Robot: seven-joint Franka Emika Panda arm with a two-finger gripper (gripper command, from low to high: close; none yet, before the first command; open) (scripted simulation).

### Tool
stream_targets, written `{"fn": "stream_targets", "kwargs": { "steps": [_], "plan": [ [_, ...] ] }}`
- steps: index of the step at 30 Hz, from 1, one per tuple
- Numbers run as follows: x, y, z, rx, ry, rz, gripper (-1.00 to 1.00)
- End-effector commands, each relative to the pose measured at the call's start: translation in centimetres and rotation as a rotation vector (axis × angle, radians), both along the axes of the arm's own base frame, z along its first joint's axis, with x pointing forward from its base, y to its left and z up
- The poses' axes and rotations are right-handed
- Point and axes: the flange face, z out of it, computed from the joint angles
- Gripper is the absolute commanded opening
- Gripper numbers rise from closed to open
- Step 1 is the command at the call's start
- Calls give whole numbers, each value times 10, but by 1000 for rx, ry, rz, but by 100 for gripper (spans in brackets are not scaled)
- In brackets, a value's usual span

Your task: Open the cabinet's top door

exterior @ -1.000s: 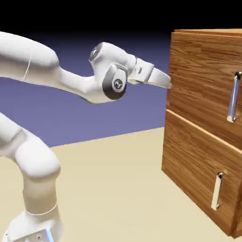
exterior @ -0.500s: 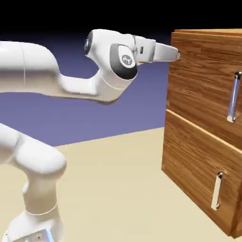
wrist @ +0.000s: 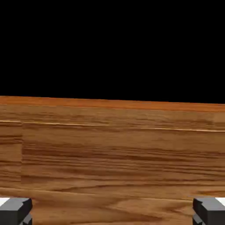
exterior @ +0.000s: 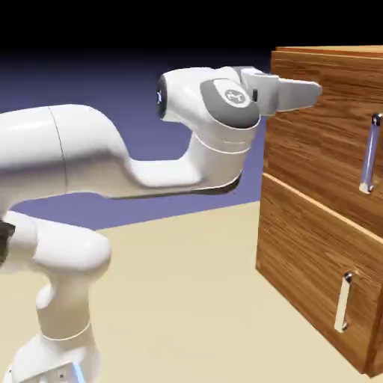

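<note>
Gripper (exterior: 313,91) spread wide, nothing held, levelled at the cabinet (exterior: 314,247) near its top edge.

Fingertips (wrist: 16,210) are seen far apart at the hand view's bottom corners, with only wood grain between them. The top door (exterior: 318,142) is shut; its long silver handle (exterior: 369,153) sits well to the exterior view's right of the gripper, untouched. The lower panel (exterior: 310,269) is shut too. The cabinet stands on the floor (exterior: 187,299). No readable writing is seen; only a small emblem on the wrist, illegible.
</note>
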Motion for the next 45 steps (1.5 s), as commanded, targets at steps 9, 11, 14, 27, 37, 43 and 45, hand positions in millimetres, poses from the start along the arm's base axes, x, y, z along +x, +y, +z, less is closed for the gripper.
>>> {"fn": "stream_targets", "kwargs": {
  "steps": [9,11,14,27,37,43,45],
  "plan": [
    [36,-55,-63,25,-8,-21,0],
    [46,-66,-82,28,-2,-24,0],
    [57,-77,-106,30,9,-28,0],
    [70,-62,-106,31,7,-119,-100],
    [-10,-19,-106,31,4,-328,-100],
    [-59,21,-106,32,2,-473,-100],
    [-74,35,-106,32,1,-520,-100]
  ]
}}
